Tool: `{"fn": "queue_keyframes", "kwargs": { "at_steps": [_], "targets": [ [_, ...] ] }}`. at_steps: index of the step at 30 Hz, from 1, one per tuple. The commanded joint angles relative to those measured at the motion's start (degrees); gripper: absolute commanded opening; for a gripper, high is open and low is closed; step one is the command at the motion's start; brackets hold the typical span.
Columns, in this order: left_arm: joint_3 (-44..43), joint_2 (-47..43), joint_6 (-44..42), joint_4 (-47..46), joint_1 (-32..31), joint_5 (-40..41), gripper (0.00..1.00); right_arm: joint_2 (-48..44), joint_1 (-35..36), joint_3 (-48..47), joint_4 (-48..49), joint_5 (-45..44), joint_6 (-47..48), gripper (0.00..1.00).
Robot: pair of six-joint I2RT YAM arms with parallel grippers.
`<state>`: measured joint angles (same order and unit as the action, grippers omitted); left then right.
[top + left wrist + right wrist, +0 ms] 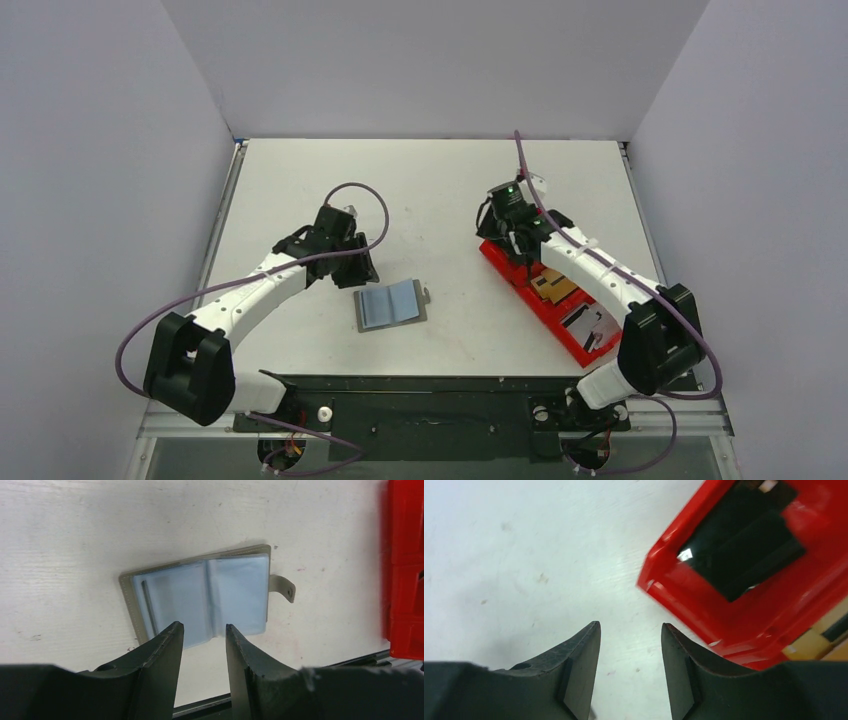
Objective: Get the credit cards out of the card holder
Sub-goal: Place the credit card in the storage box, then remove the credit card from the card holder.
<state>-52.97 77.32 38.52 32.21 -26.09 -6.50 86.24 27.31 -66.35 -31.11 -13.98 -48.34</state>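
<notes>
The grey card holder (392, 304) lies open on the table, its blue-grey pockets facing up and its tab (283, 587) to the right. In the left wrist view the holder (200, 597) shows no tan card in its pockets. Tan cards (553, 287) lie in the red tray (510, 268); one corner also shows in the right wrist view (809, 645). My left gripper (358, 268) (204, 627) is open and empty, raised by the holder's far-left corner. My right gripper (498, 232) (630, 625) is open and empty over bare table beside the tray's far end.
The long red tray (674, 587) lies diagonally at the right and holds a black block (744, 550) at its far end and a white-and-black item (592, 325) near its front. The black front rail (430, 385) runs along the near table edge.
</notes>
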Motion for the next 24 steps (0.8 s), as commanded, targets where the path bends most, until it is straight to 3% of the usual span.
{"fn": "queue_keyframes", "kwargs": {
  "at_steps": [1,12,24],
  "targets": [
    [0.43,-2.03,0.7,2.32,0.69,5.83,0.34,-3.04,6.3,1.7,4.33,3.04,0.26,0.45],
    [2.21,-2.22,3.26,5.65,2.54,12.48,0.34,5.45,22.95,-1.48,11.56,5.65,-2.09,0.43],
    [4.39,-4.59,2.83,6.06,6.38,11.88,0.34,19.62,31.72,-10.15,14.15,10.83,-0.25,0.43]
  ]
}}
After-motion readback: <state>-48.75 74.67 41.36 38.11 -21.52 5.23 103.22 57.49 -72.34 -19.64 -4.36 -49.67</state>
